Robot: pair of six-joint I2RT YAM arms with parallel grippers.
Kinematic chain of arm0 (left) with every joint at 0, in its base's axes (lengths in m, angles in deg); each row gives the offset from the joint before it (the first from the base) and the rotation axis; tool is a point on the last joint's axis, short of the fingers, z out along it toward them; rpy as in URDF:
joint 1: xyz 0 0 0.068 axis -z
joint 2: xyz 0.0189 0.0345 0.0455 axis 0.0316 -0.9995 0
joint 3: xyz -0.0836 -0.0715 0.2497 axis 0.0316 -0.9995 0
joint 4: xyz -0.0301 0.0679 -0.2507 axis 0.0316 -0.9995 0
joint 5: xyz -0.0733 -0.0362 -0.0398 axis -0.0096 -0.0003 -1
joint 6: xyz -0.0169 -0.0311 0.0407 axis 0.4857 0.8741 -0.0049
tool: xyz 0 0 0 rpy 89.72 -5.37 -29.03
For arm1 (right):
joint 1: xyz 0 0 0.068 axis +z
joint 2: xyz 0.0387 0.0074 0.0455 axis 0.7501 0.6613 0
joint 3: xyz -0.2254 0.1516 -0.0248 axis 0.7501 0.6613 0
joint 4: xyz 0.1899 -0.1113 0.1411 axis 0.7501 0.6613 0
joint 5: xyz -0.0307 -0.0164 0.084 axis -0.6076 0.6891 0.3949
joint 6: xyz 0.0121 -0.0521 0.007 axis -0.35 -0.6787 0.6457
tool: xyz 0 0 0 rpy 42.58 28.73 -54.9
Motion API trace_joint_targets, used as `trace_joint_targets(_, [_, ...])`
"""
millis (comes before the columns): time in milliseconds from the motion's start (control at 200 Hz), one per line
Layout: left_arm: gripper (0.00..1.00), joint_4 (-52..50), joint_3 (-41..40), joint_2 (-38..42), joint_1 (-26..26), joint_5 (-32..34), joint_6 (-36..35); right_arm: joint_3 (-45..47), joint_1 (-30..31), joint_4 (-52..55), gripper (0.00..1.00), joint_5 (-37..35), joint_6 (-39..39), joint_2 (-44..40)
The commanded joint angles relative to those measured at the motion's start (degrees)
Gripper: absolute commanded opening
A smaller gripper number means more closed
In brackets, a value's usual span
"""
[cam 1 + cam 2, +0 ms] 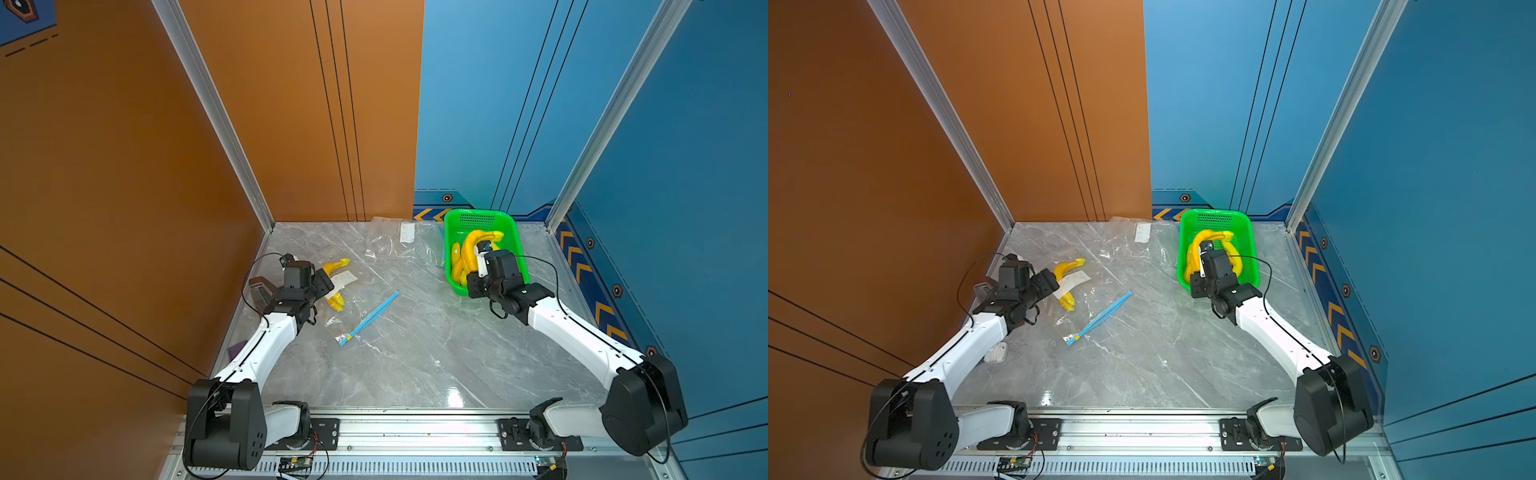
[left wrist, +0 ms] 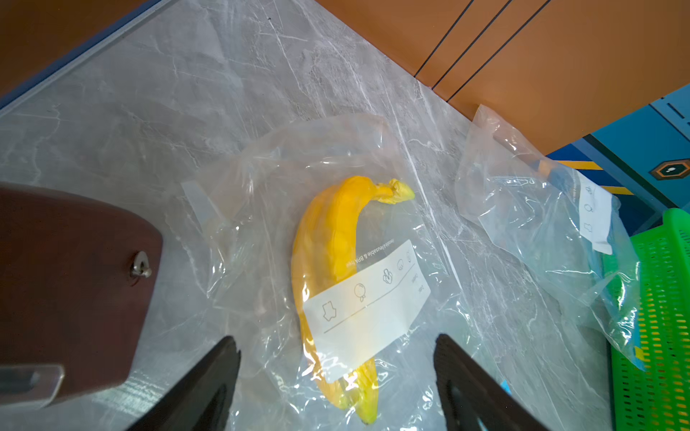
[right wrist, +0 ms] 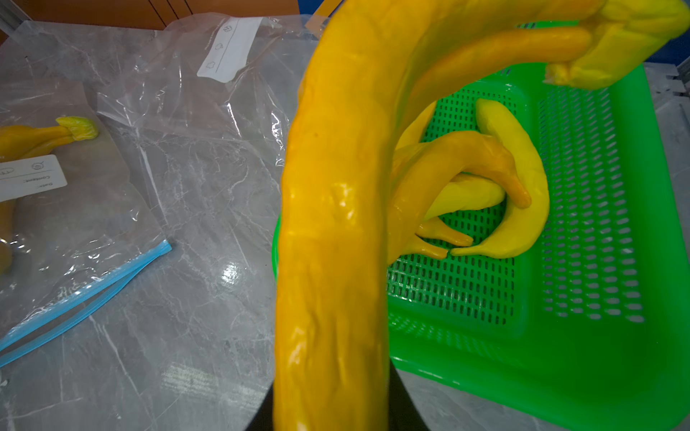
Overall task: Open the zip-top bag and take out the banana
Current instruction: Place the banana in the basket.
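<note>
Hanging wide open, the left tool isn't gripping anything right now. Its two dark fingers are hovering over the near end of the zip-top bag with the fruit's tip showing between them, and they're not touching the plastic. That bag is lying flat on the grey marble worktop, on the robot's left side, and the banana is sitting inside it, curved, with its stem end pointing away from the tool. A white label on the bag is covering part of the fruit. The blue zip strip is running along the bag edge nearest the middle of the worktop, and its two halves are gaping apart for part of their length, so the mouth is looking open.

Over on the other side, the right tool is clamping down on a second banana, a big orange-yellow one, and holding it over the green basket. The fruit is filling so much of the right wrist view that the jaws are barely showing. A few loose bananas are piling up on the basket floor. The basket is sitting at the back right of the worktop, near the blue wall. An empty clear bag is lying crumpled at the back, between the basket and the full bag.
</note>
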Motion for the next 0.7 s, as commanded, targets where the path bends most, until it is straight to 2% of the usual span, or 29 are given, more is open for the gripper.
trace_joint_targets(0, [0.84, -0.9, -1.3, 1.5, 0.5, 0.1, -1.4, -2.3, -1.7, 1.1, 0.21, 0.1, 1.7, 2.8])
trace_joint_targets(100, [0.84, -0.9, -1.9, 2.1, 0.6, 0.4, -1.6, -2.5, -2.6, -1.3, 0.24, 2.2, 4.5, 4.6])
trace_joint_targets(250, [0.84, -0.8, -2.2, 1.7, 0.8, 0.6, -1.5, -8.8, -2.8, -0.6, 0.24, 4.9, 6.9, 10.9])
trace_joint_targets(696, [0.83, -1.6, -2.9, 3.9, 1.6, 0.8, -2.3, -21.6, -4.5, 3.1, 0.27, 4.9, 9.6, 25.9])
